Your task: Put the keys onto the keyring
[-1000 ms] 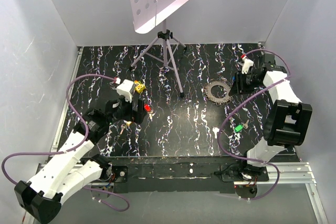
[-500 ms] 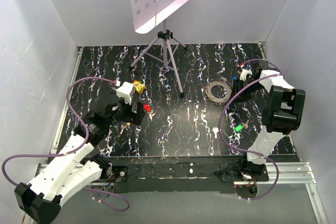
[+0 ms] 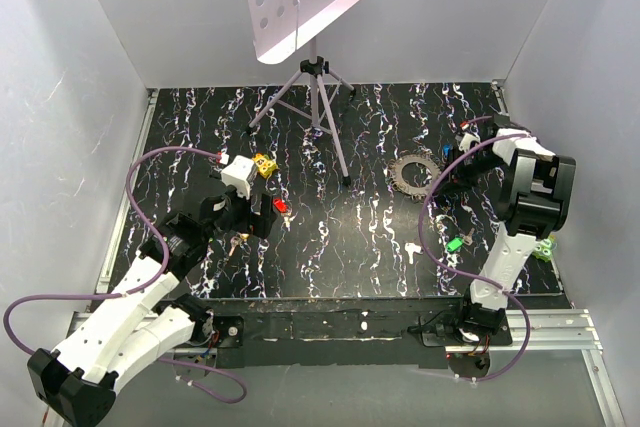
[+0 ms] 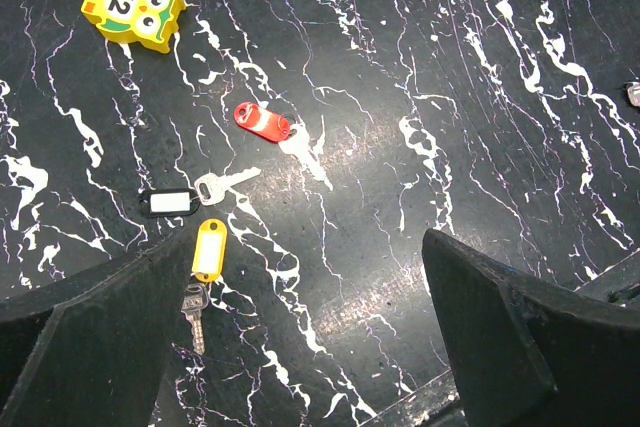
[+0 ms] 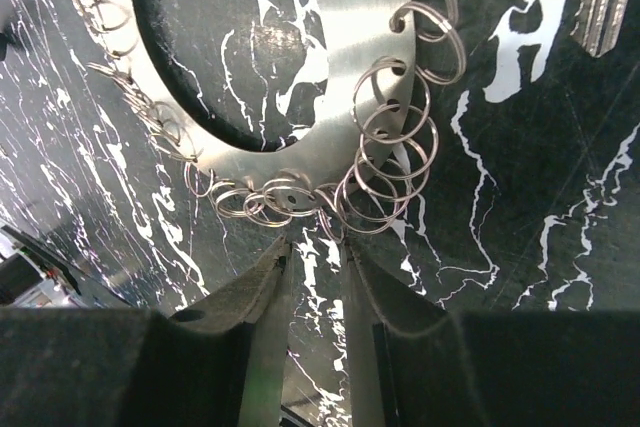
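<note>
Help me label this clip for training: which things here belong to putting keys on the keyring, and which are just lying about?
Belongs to the job:
keyring
red-tagged key
black-tagged key
yellow-tagged key
green-tagged key

Just lying about:
yellow owl block
tripod stand

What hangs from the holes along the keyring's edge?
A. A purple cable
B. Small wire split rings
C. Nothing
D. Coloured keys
B: the right wrist view shows small wire split rings looped through holes along the rim of the keyring.
</note>
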Robot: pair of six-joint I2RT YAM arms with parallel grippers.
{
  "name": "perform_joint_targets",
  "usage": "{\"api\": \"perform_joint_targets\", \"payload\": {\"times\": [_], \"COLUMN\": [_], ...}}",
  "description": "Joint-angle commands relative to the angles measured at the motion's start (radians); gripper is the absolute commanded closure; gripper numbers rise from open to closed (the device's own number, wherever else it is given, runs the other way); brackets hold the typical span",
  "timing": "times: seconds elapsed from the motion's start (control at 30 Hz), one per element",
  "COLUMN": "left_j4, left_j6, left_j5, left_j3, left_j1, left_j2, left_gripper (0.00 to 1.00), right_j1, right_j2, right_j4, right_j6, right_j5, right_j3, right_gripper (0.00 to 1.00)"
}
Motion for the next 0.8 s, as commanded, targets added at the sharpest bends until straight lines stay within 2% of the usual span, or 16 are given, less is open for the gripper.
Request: {"api": "perform_joint_targets", "payload": {"times": [0.0, 0.77], "left_j4": [0.017, 0.020], "left_j6": [0.015, 0.018], "left_j5": [0.004, 0.007], "left_j3": [0.000, 0.000], "left_j1": [0.006, 0.011], "left_j2": [-0.005, 0.000], "left_gripper": [0.02, 0.02], "right_j1": [-0.005, -0.021], "right_j2": [0.026, 0.096], "right_j4": [-0.018, -0.038], "right_j6": [0.023, 0.041], "right_j5": [-0.021, -0.100], "right_j3": [0.051, 0.091], "right_gripper": [0.68, 0.69]}}
